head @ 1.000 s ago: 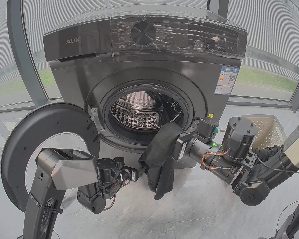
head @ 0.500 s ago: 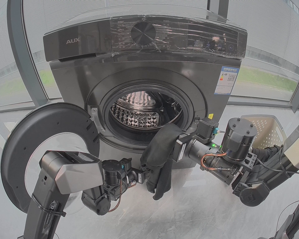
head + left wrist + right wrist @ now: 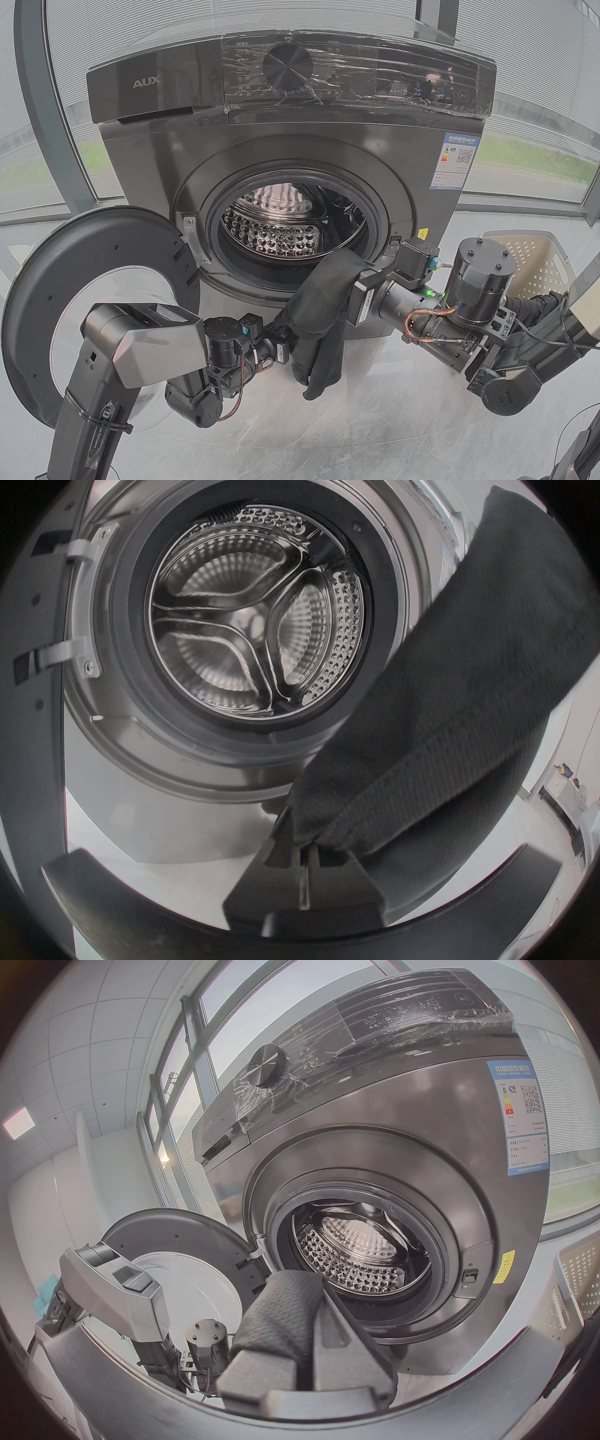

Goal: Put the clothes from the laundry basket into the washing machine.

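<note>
A black garment (image 3: 322, 312) hangs in front of the washing machine (image 3: 287, 156), just below the right rim of its open drum (image 3: 281, 228). My right gripper (image 3: 351, 284) holds the garment's top; in the right wrist view the cloth (image 3: 278, 1319) bulges over the shut gripper (image 3: 306, 1363). My left gripper (image 3: 289, 340) is low and to the left, at the garment's hanging side. In the left wrist view that gripper (image 3: 305, 870) is shut on the edge of the cloth (image 3: 450, 717), below the drum (image 3: 250, 611). The drum looks bare inside.
The round door (image 3: 94, 281) stands swung open at the left, behind my left arm. A pale perforated laundry basket (image 3: 537, 262) sits on the floor at the right, behind my right arm. Grey tiled floor (image 3: 375, 425) lies in front of the machine.
My left arm has moved right to the hanging garment and closed on its side edge. The garment's lower part has shifted a little. My right arm has stayed put.
</note>
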You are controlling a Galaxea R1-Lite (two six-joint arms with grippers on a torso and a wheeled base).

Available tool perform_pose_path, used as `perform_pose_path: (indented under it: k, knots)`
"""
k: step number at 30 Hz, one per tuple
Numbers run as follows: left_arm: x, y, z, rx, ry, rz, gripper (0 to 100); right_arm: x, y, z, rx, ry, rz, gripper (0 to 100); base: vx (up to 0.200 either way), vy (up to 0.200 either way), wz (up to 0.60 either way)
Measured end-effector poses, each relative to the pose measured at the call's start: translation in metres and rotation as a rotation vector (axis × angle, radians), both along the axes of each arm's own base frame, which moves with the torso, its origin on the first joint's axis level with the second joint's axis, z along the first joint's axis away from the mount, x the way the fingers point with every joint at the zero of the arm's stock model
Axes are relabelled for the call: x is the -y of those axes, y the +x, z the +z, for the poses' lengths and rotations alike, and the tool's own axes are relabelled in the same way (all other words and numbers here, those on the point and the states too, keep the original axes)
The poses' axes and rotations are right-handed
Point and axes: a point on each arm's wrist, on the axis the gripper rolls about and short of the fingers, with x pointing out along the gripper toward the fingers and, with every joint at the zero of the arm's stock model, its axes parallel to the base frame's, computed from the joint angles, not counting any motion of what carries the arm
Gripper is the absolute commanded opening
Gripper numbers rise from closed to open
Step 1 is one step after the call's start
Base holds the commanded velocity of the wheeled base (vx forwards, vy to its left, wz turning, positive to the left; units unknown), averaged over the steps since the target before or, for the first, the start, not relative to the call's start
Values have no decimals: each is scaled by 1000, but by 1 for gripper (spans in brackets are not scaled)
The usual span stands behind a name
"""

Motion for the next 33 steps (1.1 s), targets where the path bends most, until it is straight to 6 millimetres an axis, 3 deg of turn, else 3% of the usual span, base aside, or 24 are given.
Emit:
perform_pose_path:
  k: [4,9,18,24,33]
  knots:
    - [-2,0,15,24,-17,6,0,1,0,0,0,2,-1,0,0,0,0]
    - [-10,-8,53,75,-49,8,0,4,-1,-2,-7,-3,-1,0,0,0,0]
    - [-39,-52,120,129,-82,-33,0,16,-8,-7,-46,-7,18,0,0,0,0]
    - [-59,-84,162,203,-122,-55,0,44,-5,-11,-63,60,8,0,0,0,0]
    - [-75,-103,183,253,-135,-45,0,86,-3,-16,-49,163,-38,0,0,0,0]
